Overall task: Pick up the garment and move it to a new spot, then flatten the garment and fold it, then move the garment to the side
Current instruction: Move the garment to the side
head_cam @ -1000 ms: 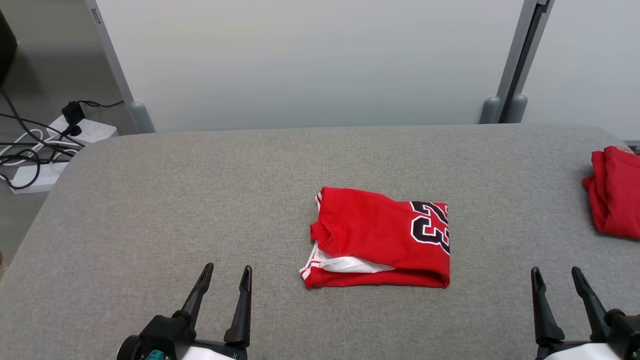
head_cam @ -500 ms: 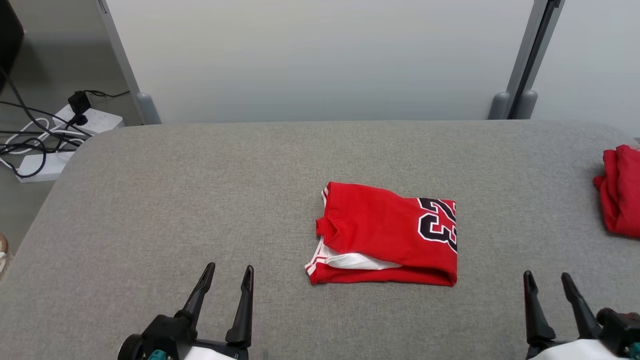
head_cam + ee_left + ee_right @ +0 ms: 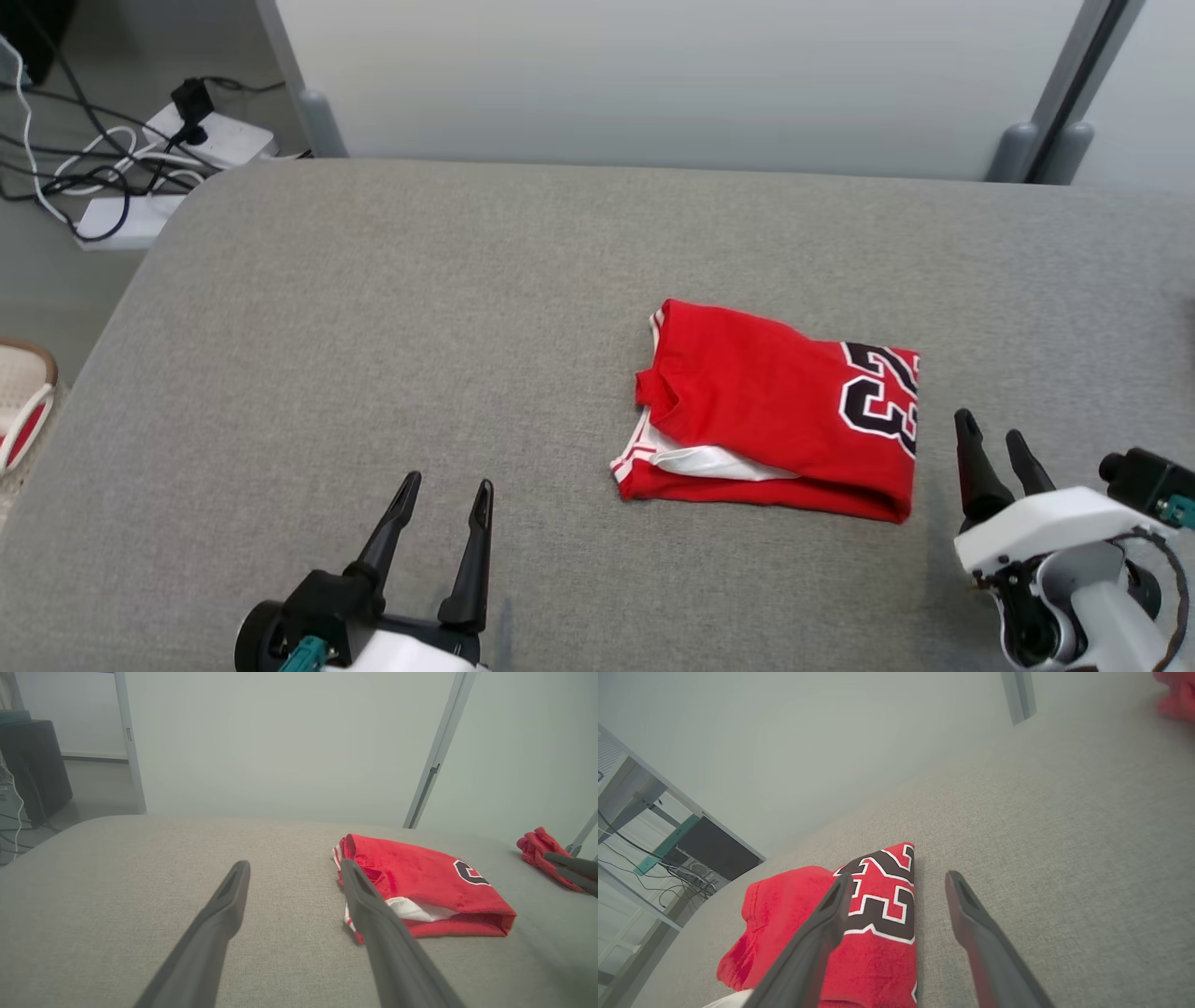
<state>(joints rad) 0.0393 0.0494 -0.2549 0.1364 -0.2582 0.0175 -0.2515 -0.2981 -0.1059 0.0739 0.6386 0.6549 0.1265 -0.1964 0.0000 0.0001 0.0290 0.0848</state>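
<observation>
The garment [image 3: 780,411] is a red jersey with a black and white number, folded into a rectangle on the grey table [image 3: 420,308]. It also lies in the left wrist view [image 3: 430,886] and the right wrist view [image 3: 859,933]. My right gripper [image 3: 990,443] hovers open just right of the jersey's numbered end, its tips [image 3: 896,882] both to the right of that edge. Open and holding nothing, my left gripper [image 3: 443,490] hovers near the front edge, well left of the garment [image 3: 294,868].
A second red cloth [image 3: 537,847] lies at the table's far right. Cables and power strips [image 3: 140,177] sit on the floor beyond the table's left back corner. A basket [image 3: 23,401] stands on the floor at the left. A pale wall [image 3: 653,75] backs the table.
The head camera has turned, shifting the whole scene. My right gripper has moved forward and inward, closer to the jersey's right end. The left gripper has kept its place.
</observation>
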